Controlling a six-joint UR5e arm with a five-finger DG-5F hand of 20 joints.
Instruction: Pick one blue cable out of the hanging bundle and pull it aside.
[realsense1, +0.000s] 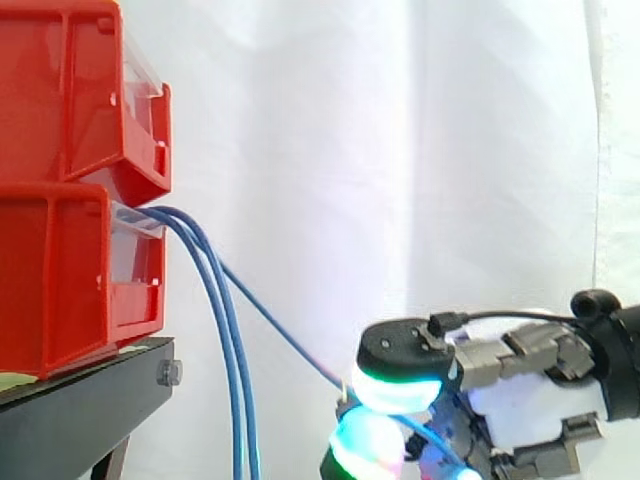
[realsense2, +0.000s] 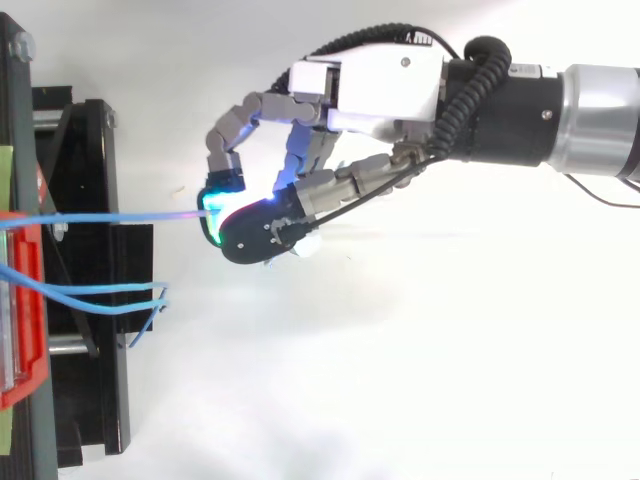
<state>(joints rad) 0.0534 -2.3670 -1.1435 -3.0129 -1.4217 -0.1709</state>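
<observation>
Grips one blue cable (realsense1: 280, 322) between curled, glowing fingertips (realsense1: 400, 392), the hand (realsense2: 380, 80) closed on it in a pinch. Reaches in from 3 o'clock in the top view, with the pinch near the middle and the cable running straight off toward 9 o'clock, to the red bins (realsense1: 60, 120). Seen from the side, sits at 5 o'clock and holds the cable taut on a slant up toward 10 o'clock, to the lip of the lower bin (realsense1: 60, 280). Leaves the rest of the bundle (realsense1: 240, 400) hanging at 7 o'clock, well apart from the hand, dropping just beside the black stand (realsense1: 90, 400)

Could lose the cable by hauling further on a line already tight: thin, smooth, round, held by pad tips alone, likely to slide out. Could equally tug the lower bin forward on the stand, or strain the hidden end inside it, with no slack to spare. Might drag a neighbour along through some crossing at the bin's lip; cannot tell of any tangle there. Looks close to done: one strand apart, little more travel needed, so best eased sideways and not jerked

Works in open air beside the stand, above plain white ground (realsense2: 400, 400). Backs onto a white curtain (realsense1: 400, 120), bright and bare, with free room toward 3 o'clock for the arm
</observation>
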